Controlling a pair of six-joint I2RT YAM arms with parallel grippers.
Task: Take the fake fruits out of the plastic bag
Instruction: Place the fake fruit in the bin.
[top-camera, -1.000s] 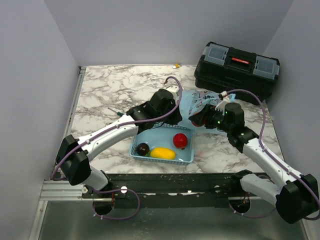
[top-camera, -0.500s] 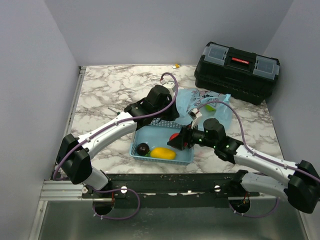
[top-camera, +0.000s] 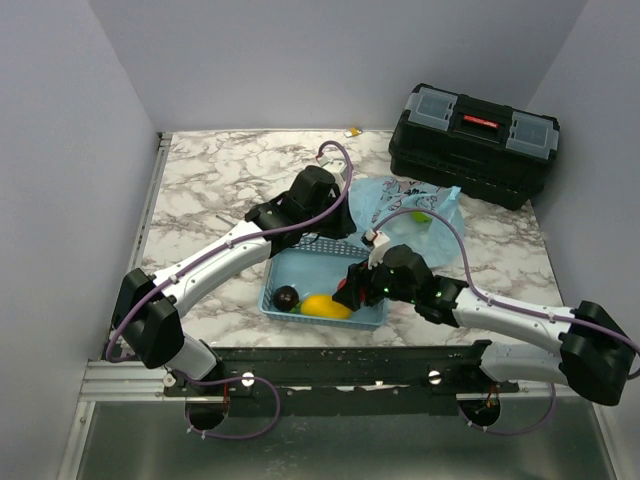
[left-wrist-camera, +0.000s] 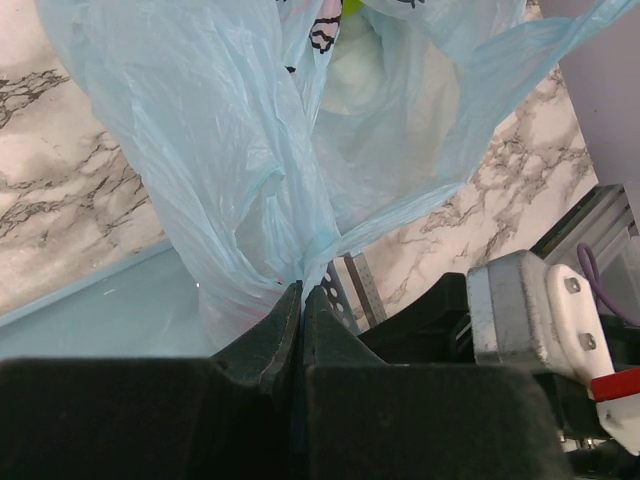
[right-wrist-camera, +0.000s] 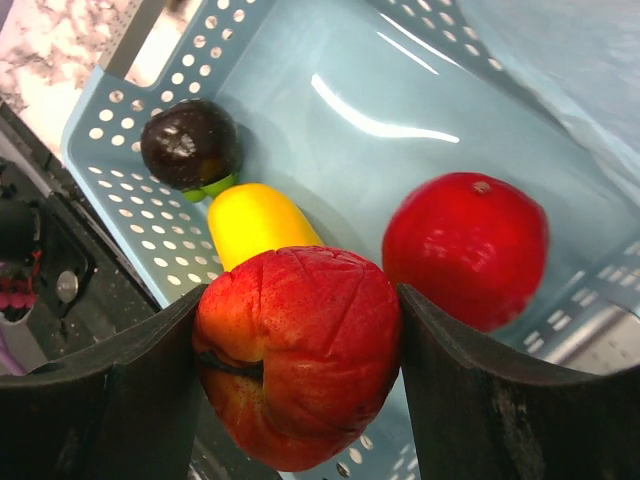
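Holding above the basket: the right gripper (right-wrist-camera: 300, 335) has its jaws closed on a ridged red fruit (right-wrist-camera: 290, 290). The fruit hangs over the near half of the basket (right-wrist-camera: 400, 110), above the yellow fruit (right-wrist-camera: 255, 225).
Basket contents: the yellow fruit, a red apple (right-wrist-camera: 465, 250) and a dark plum (right-wrist-camera: 190, 145) lie on its floor, the plum touching the yellow fruit.
Bag: the bag (left-wrist-camera: 200, 150) lies crumpled on the counter (top-camera: 220, 170) just beyond the basket's far wall. The left gripper (left-wrist-camera: 302, 310) has its jaws pressed together on a fold of the film, holding it up.
Left in the bag: a green fruit (top-camera: 421, 215) shows at the end away from the basket. Whether more is inside I cannot tell.
Step in hand: probably letting the red fruit go into the basket.
Risk, bounce: if released from this height, the glossy fruit may strike those below and hop over the low near wall, off the counter.
Risk, film: the thin plastic could slip from the left jaws or tear, and the opening would then collapse over the green fruit.
Risk, crowding: both arms work close to the basket's far wall, so a return reach could snag the bag or nudge the basket.
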